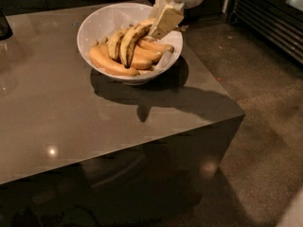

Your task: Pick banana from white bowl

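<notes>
The white bowl [102,18] stands at the back of the table and holds several bananas. The banana [129,45], long, curved and streaked brown-black, lies on top of the pile and arches up to the right. My gripper [161,25] comes down from the top of the camera view and sits right at the banana's upper right end, over the bowl's right side. That end of the banana is hidden behind it. A stubbier streaked banana [115,42] lies to the left, with smooth orange-yellow ones [111,64] beneath.
The bowl stands on a glossy brown table [71,122] whose right edge is close beside it. A dark object [4,25] stands at the table's far left. Floor [265,108] lies to the right, with a dark slatted cabinet [270,18] behind.
</notes>
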`<state>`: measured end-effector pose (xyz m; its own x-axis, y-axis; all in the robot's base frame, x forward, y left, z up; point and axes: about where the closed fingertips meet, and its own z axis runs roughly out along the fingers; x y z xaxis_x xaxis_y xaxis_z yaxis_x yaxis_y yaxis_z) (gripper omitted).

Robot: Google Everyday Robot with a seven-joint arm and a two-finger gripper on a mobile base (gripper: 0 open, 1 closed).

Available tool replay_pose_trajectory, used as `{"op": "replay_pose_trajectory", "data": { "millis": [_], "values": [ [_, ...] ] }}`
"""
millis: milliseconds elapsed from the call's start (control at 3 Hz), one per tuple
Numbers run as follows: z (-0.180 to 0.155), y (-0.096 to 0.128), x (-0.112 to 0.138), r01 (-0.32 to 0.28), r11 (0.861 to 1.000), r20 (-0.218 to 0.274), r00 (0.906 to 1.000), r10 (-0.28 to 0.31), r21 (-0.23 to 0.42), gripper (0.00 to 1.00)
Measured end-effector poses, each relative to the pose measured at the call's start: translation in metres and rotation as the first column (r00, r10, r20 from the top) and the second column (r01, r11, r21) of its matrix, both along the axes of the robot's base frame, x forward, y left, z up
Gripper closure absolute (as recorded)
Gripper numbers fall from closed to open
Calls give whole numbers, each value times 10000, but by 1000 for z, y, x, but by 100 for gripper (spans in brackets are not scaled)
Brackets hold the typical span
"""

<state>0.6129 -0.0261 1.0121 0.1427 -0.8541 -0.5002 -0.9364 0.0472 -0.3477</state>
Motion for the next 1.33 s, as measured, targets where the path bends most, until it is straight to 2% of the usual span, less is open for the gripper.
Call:
{"op": "replay_pose_trajectory", "data": {
  "millis": [333, 667, 1333],
  "values": [
    [0, -2, -35, 118, 9993, 418, 9990, -133, 357, 100],
    [-13, -2, -39, 120, 9996, 203, 9997, -125, 261, 100],
    [-1, -12, -90, 1053, 9904, -314, 9942, -1029, 891, 100]
  ]
}}
